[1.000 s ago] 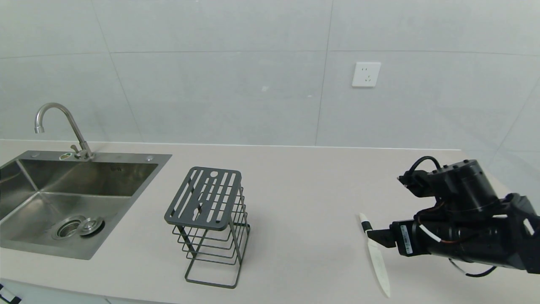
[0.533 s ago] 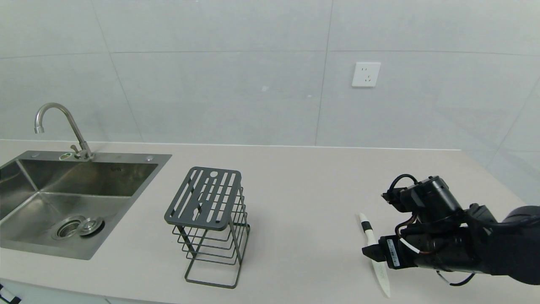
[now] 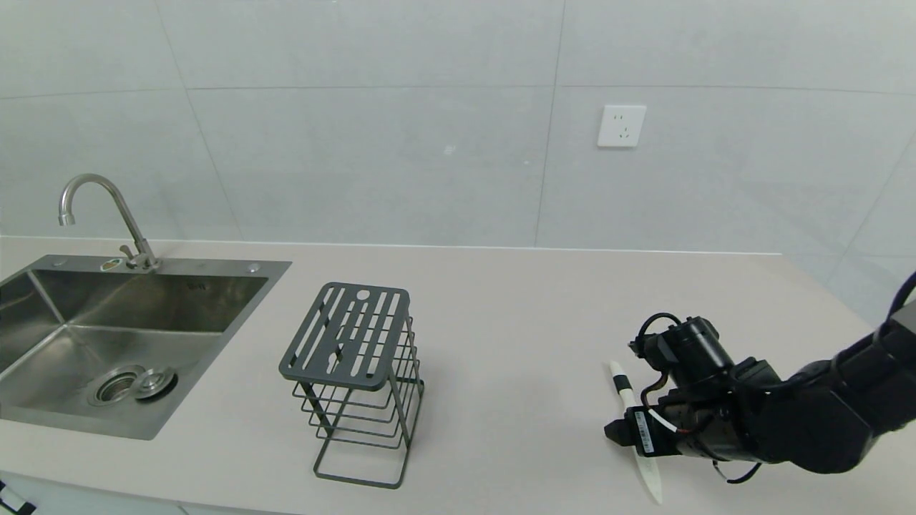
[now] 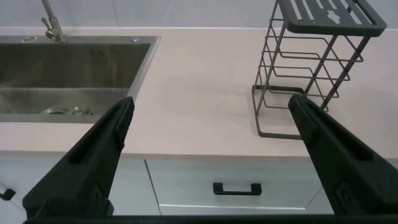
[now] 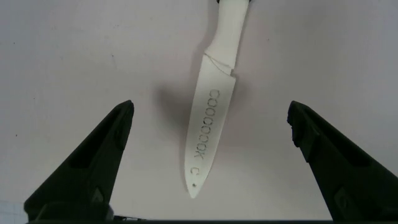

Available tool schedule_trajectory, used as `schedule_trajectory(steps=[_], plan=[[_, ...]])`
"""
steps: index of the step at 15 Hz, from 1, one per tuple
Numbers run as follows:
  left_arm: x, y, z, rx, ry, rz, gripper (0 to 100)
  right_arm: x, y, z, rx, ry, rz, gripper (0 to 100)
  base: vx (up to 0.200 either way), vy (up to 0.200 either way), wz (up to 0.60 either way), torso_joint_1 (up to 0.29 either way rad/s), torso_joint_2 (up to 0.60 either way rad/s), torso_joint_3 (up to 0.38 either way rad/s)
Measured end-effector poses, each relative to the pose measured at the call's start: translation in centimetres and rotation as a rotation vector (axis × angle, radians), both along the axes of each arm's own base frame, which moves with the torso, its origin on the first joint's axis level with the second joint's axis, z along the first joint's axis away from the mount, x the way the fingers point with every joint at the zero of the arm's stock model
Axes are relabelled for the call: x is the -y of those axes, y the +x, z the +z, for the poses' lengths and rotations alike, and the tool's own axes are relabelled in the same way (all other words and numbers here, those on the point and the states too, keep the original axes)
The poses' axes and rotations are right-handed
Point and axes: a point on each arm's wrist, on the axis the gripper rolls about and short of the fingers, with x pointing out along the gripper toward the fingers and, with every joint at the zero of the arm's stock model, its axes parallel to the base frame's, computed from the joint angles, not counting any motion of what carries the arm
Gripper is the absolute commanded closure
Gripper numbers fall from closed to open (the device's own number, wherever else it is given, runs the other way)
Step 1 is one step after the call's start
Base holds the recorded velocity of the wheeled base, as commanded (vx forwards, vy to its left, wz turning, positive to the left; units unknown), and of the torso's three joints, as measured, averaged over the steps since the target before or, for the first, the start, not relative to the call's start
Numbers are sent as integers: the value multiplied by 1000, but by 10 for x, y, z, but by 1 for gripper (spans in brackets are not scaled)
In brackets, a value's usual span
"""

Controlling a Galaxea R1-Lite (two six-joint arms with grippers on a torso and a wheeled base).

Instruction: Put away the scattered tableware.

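Going left to right with the knife rack point(image 3: 348, 335) as the anchor: the sink point(image 3: 179, 266) sits off to the rack's left, sunk into the counter point(image 3: 501, 322). The left gripper point(image 4: 211, 102) hangs out in front of the rack, low by the counter's front edge, jaws spread wide with nothing in them.

The thing to put away is the white knife point(image 5: 214, 118). It lies flat on the counter well to the rack's right, handle toward the wall and tip toward the front edge. The right gripper point(image 5: 209, 109) hovers right over it, jaws wide apart, one finger on each side of the blade near where it meets the handle.

So I'd call this the pre-grasp on the knife. To do it well, I'd nudge toward the handle before closing, since a thin flat blade is slippery and gives the pads little to bite on. Keep the jaws square across the knife, go straight down until the fingertips nearly touch the counter, then squeeze. A grip on the handle also leaves the blade free to drop tip-first into one of the rack's top slots.
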Motion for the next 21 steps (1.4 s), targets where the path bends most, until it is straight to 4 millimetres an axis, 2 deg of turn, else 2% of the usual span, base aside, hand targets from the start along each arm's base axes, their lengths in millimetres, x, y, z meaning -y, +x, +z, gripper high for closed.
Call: schedule_trajectory(steps=[8,13,14,21], plan=[[0,0,0,0,0,0,0,-4,16,-19,43,-15,-18,0,0,0,0,0,0,0],[0,0,0,0,0,0,0,-3,23,-23,61,-44,-33,0,0,0,0,0,0,0],[0,0,0,1,0,0,0,-2,22,-24,57,-47,-33,100,0,0,0,0,0,0],[0,0,0,1,-2,0,0,-2,16,-46,7,-68,-28,100,0,0,0,0,0,0]])
